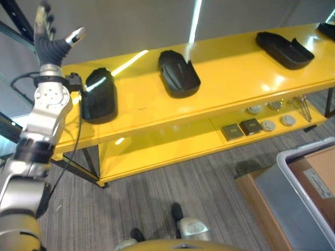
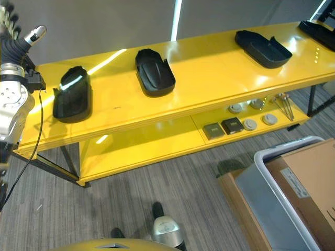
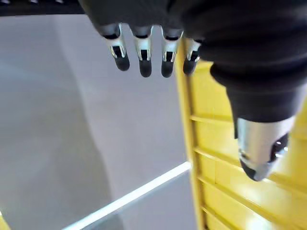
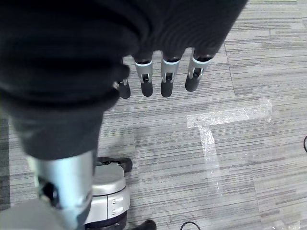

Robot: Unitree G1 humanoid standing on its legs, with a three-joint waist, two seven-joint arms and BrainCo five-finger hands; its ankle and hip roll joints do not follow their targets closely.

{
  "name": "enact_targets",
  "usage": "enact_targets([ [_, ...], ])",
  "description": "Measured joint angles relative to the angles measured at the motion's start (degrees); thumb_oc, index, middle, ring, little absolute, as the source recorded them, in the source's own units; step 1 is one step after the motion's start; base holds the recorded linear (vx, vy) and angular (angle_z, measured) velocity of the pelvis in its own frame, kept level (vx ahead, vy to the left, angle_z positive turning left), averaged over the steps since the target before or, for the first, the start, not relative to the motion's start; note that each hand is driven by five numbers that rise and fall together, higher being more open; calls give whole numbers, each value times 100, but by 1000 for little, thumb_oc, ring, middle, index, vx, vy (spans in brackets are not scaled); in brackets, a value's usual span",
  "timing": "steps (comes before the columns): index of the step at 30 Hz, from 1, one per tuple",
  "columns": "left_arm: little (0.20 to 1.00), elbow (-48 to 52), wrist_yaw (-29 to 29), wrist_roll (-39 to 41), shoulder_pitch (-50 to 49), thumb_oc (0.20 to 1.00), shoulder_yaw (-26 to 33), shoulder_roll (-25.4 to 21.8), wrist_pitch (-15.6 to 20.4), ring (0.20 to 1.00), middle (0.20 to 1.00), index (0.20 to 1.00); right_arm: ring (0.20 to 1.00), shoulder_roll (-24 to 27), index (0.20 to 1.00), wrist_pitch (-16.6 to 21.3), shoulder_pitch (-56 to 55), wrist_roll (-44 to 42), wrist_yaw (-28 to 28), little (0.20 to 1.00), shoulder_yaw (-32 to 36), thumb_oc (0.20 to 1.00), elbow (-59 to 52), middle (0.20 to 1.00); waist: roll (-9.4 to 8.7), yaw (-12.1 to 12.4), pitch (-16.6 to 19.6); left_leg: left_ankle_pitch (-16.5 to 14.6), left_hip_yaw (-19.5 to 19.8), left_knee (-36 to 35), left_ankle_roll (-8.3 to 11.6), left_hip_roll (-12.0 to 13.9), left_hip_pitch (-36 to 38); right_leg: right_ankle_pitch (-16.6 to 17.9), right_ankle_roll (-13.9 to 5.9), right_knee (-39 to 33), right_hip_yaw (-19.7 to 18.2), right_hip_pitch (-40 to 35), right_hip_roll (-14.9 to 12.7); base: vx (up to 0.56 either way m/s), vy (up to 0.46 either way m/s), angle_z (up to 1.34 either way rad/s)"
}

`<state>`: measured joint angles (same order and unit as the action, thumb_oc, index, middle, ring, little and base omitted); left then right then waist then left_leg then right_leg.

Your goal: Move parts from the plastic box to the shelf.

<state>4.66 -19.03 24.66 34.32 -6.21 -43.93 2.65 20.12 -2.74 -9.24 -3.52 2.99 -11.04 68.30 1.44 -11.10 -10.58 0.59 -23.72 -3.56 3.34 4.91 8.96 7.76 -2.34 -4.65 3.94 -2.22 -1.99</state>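
Four black parts (image 1: 178,73) sat apart on the yellow shelf's (image 1: 220,89) top. The grey plastic box (image 1: 309,183) held a brown carton (image 1: 319,170). My left robot hand (image 1: 52,34) was spread, holding nothing. My right robot hand (image 4: 165,72) hung spread above the floor (image 4: 240,143).

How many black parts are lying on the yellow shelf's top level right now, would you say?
4: one part at the left end, one left of centre, one towards the right, one cut off at the right edge; more may lie beyond.
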Motion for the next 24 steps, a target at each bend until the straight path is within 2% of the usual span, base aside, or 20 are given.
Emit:
enact_targets([
  [1,784,636,341,-3,-740,784,137,166,-3,784,784,784,1000,0,1000,3,-143,113,-29,1000,60,1000,-7,1000,55,122,114,14,21,-67,-10,-21,16,-6,-9,1,15,-1,-4,-78,42,5],
  [2,200,835,495,-12,-1085,200,277,331,-10,200,200,200,1000,5,1000,3,-211,160,-65,1000,69,1000,-59,1000,59,174,142,12,16,-63,-12,-26,7,-11,-16,-2,18,11,-13,-86,57,9],
  [3,200,1085,959,-272,-2449,200,434,970,-55,200,200,200,1000,-35,1000,24,-376,176,-116,1000,117,1000,-96,1000,156,288,211,-4,29,-88,-30,-60,44,-45,-62,-5,29,-17,-45,-21,69,7],
  [5,200,621,1266,-410,-3361,200,324,1214,-222,200,200,200,1000,-172,1000,27,-407,176,-196,1000,191,1000,-92,1000,63,463,134,17,127,-126,-63,-92,1,-97,-118,-29,111,-8,-80,-10,76,22],
  [7,200,244,1320,-474,-3907,200,231,1252,-259,200,200,200,1000,-141,1000,22,-477,174,-290,1000,330,1000,-97,1000,15,577,97,11,190,-128,-92,-124,-20,-105,-130,-25,157,-15,-118,-4,49,22],
  [10,200,-64,1162,-475,-3954,200,85,1249,-237,200,200,200,1000,-143,1000,-1,-582,167,-316,1000,324,1000,-69,1000,48,703,68,40,329,-128,-109,-178,-62,-116,-155,-35,278,-61,-186,-9,30,23],
  [16,200,-349,766,-471,-3455,200,-308,1244,279,200,200,200,1000,-147,1000,-15,-569,149,-332,1000,198,1000,-44,1000,86,714,61,61,338,-125,-145,-206,-65,-111,-163,-28,300,-70,-217,5,10,4],
  [20,200,-369,672,-464,-2836,200,-592,1301,638,200,200,200,1000,-137,1000,-24,-550,112,-349,1000,190,1000,-39,1000,93,546,56,53,339,-128,-144,-201,-44,-138,-206,-32,298,-83,-214,40,7,-3],
  [24,200,-765,529,-345,-2157,200,-788,1638,814,200,200,200,1000,-135,1000,-65,-511,124,-348,1000,36,1000,-41,1000,82,255,48,50,297,-124,-140,-194,19,-139,-209,-21,276,-105,-203,29,-36,-6],
])
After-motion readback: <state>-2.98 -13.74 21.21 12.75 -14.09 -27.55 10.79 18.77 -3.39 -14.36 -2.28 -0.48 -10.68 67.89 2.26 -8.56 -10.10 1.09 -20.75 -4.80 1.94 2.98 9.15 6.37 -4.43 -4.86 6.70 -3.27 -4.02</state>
